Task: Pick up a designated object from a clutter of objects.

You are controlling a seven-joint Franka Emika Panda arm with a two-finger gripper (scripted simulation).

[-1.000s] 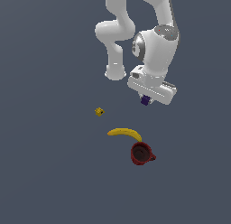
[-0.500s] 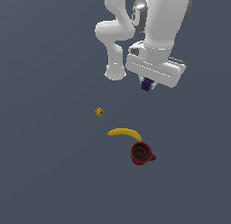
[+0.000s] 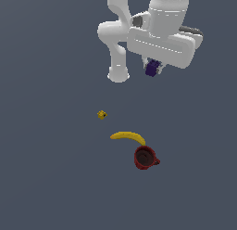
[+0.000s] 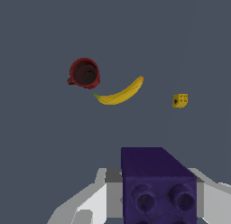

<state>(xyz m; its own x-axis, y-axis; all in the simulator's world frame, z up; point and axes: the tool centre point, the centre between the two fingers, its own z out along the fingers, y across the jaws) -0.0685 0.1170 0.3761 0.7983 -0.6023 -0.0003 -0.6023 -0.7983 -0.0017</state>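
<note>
My gripper point(image 3: 152, 69) is shut on the small dark purple block point(image 3: 151, 68) and holds it high above the floor, under the white hand at the top of the exterior view. In the wrist view the purple block point(image 4: 158, 184) fills the space between my white fingers point(image 4: 97, 198), its studs showing. Far below lie the small yellow cube point(image 3: 102, 114), the yellow banana point(image 3: 128, 137) and the dark red mug point(image 3: 145, 157). They also show in the wrist view: cube point(image 4: 180, 100), banana point(image 4: 121, 94), mug point(image 4: 85, 73).
The white arm base point(image 3: 118, 75) stands on the dark grey floor behind the clutter. The banana and mug lie close together; the yellow cube sits apart toward the exterior view's left.
The gripper has risen with the purple block held in it, moving up and closer to the camera. The yellow cube, banana and mug have not moved.
</note>
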